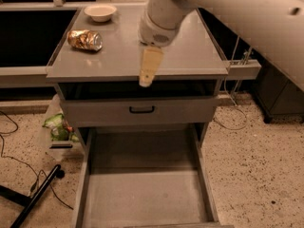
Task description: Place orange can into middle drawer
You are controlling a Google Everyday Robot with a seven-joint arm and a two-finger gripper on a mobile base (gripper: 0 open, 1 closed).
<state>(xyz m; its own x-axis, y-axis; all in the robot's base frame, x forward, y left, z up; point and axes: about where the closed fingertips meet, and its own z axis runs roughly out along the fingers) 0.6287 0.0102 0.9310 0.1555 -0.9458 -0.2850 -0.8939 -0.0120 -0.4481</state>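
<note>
- Orange can (84, 40): a small cylinder of shiny orange-gold metal with a mottled label, laid on its side at the left of the desk (190, 56), well apart from the claw.
- Desk: a flat, matt grey slab with square corners, set on top of the cabinet.
- Bowl (100, 12): round, shallow and pale, placed at the back of the desk, behind the can.
- Claw (146, 75): a cream, wedge-shaped piece pointed downward over the desk's front edge, carried on a smooth white rounded arm (164, 13) (whether it is apart or together cannot be told).
- Drawer front (142, 110): a grey panel fitted with a black bar handle, seen below the desk's edge.
- Middle drawer (142, 194): a broad grey metal tray with a flat floor and low side walls, pulled out below that panel.
- Floor (256, 165): speckled pale stone, on which a crumpled green bag (58, 126) and black cables (9, 141) are found at the left.
</note>
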